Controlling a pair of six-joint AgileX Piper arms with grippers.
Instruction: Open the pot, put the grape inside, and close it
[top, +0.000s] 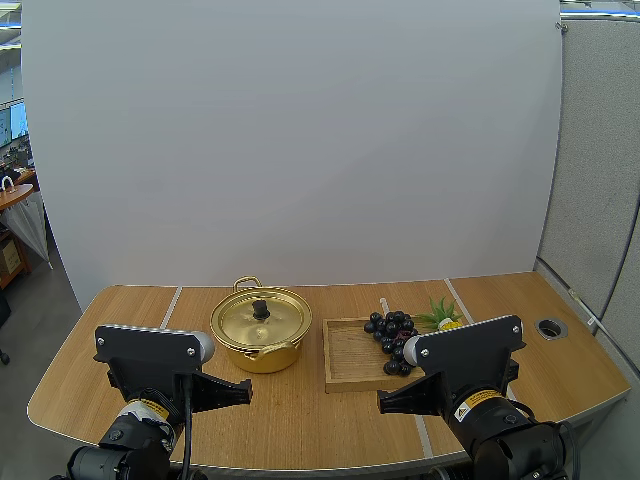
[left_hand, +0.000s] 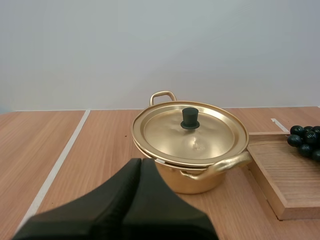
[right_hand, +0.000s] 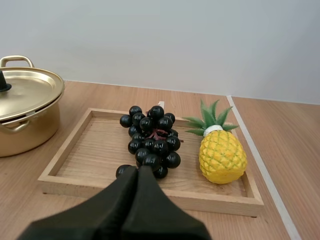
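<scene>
Gold pot (left_hand: 195, 184) with lid (left_hand: 200, 137) on, grapes (right_hand: 152, 140) on wooden tray (right_hand: 95, 150) beside it, left pincer (left_hand: 141, 161) clenched empty, right pincer (right_hand: 137, 170) clenched empty too.

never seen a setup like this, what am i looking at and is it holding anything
It is a robot with two arms at a wooden table. One picture looks down from behind and above the arms; the other two come from cameras riding on each wrist. The black wedge in each wrist picture is that arm's own gripper: the left gripper faces a gold pot with its lid on, the right gripper faces a wooden tray carrying dark grapes and a pineapple. Both are shut and hold nothing.
</scene>
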